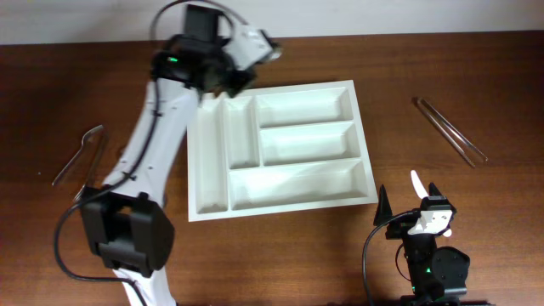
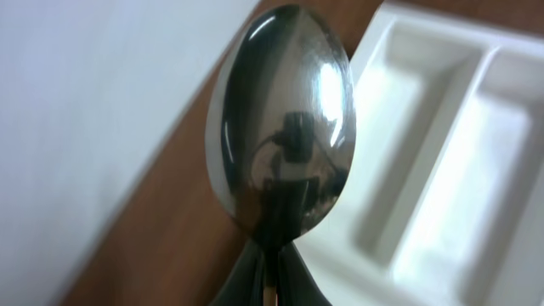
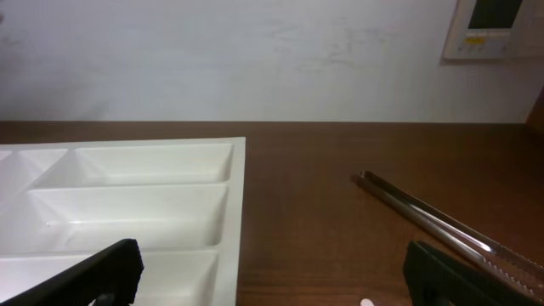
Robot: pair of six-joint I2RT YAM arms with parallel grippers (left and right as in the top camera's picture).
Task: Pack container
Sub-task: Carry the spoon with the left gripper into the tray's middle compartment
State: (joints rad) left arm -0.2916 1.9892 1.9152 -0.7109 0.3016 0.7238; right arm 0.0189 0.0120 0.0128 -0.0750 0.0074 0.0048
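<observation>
Packing the container: barely begun, by my reading.
Surface [image 1: 442,68]; container [image 1: 198,170] mid-surface, every visible compartment empty; my left gripper [image 2: 268,280] clamping a spoon [image 2: 280,119] by its far-left corner; right gripper [image 1: 409,198] spread wide, idle near-right; at least two utensils left, long metal piece [image 1: 450,129] right, all unpacked.

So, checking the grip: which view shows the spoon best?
Left wrist: the spoon fills the frame, handle pinched in the left claw. Overhead, the claw hides nearly all of it; right wrist misses it.

Spoon [image 2: 280,127] mirror-polished metal (reflective); container [image 1: 280,149] smooth white plastic
</observation>
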